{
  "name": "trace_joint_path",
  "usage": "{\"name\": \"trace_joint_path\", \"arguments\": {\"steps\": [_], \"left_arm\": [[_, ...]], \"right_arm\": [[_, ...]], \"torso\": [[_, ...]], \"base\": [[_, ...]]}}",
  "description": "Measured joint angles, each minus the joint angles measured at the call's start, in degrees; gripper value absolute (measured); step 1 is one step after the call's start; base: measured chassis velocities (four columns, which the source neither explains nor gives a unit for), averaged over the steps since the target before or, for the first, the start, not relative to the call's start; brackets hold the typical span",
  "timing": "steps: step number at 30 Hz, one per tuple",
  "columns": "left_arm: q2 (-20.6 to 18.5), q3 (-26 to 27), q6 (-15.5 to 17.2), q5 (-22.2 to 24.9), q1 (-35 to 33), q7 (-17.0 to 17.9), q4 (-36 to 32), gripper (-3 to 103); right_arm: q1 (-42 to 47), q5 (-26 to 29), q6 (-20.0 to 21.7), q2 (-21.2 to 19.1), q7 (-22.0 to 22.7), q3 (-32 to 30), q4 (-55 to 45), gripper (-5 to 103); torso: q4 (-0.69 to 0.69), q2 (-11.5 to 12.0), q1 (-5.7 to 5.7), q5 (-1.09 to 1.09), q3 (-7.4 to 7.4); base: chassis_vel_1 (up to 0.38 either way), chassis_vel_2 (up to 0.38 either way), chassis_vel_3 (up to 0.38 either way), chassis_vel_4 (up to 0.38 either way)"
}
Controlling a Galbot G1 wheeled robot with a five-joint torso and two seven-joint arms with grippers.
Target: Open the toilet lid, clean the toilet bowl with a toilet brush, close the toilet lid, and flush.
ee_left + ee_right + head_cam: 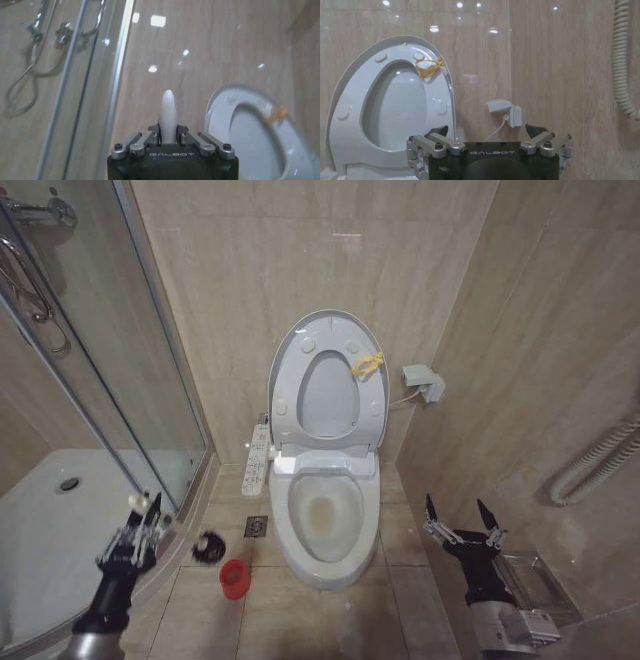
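Note:
The toilet lid (328,395) stands raised against the back wall, with the ring seat (284,385) up in front of it and a yellow tie (367,365) at its edge. Below lies the open toilet bowl (325,515), yellowish inside. My left gripper (147,515) hovers left of the toilet, shut on the toilet brush's white handle (168,110). The dark brush head (208,547) hangs just above and left of the red holder cup (234,578). To the right of the bowl my right gripper (457,515) stands open and holds nothing; its wrist view faces the lid (400,108).
A glass shower enclosure (120,380) and white shower tray (60,520) close off the left. A control panel (257,460) sits beside the toilet, with a floor drain (256,527) below it. A wall socket (425,382) and a coiled hose (600,460) are on the right.

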State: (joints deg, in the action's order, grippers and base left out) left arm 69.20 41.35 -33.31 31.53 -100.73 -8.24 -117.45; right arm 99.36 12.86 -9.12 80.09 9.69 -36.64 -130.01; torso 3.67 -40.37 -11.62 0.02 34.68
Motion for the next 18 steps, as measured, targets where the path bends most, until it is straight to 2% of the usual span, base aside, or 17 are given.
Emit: {"name": "trace_joint_path", "arguments": {"steps": [2,3,7,8,11,12,15,18], "left_arm": [[1.5,-1.8,-2.2,-4.0,1.8,1.1,5.2,21],[1.5,-1.8,-2.2,-4.0,1.8,1.1,5.2,21],[2.2,-6.5,-7.5,-9.2,9.9,2.5,18.9,21],[2.2,-6.5,-7.5,-9.2,9.9,2.5,18.9,21],[2.3,-10.5,-8.0,-10.2,16.9,3.5,26.7,21],[2.3,-10.5,-8.0,-10.2,16.9,3.5,26.7,21],[2.3,-13.2,-8.4,-10.3,22.0,4.0,33.7,21],[1.9,-14.6,-8.5,-9.6,24.1,3.9,37.4,21]], "right_arm": [[0.0,0.0,0.0,0.0,0.0,0.0,0.0,100],[0.0,0.0,0.0,0.0,0.0,0.0,0.0,100],[0.0,0.0,0.0,0.0,0.0,0.0,0.0,100],[0.0,0.0,0.0,0.0,0.0,0.0,0.0,100],[0.0,0.0,0.0,0.0,0.0,0.0,0.0,100],[0.0,0.0,0.0,0.0,0.0,0.0,0.0,100],[0.0,0.0,0.0,0.0,0.0,0.0,0.0,100],[0.0,0.0,0.0,0.0,0.0,0.0,0.0,100]], "torso": [[0.00,0.0,0.00,-0.01,0.00],[0.00,0.0,0.00,-0.01,0.00],[0.01,0.0,0.00,-0.02,0.01],[0.01,0.0,0.00,-0.02,0.01],[0.02,0.0,-0.01,-0.03,0.01],[0.02,0.0,-0.01,-0.03,0.01],[0.00,0.0,-0.01,-0.02,0.01],[0.00,0.0,-0.01,-0.01,0.01]], "base": [[0.000,0.000,0.000,0.000],[0.000,0.000,0.000,0.000],[0.000,0.000,0.000,0.000],[0.000,0.000,0.000,0.000],[0.000,0.000,0.000,0.000],[0.000,0.000,0.000,0.000],[0.000,0.000,0.000,0.000],[0.000,0.000,0.000,0.000]]}}
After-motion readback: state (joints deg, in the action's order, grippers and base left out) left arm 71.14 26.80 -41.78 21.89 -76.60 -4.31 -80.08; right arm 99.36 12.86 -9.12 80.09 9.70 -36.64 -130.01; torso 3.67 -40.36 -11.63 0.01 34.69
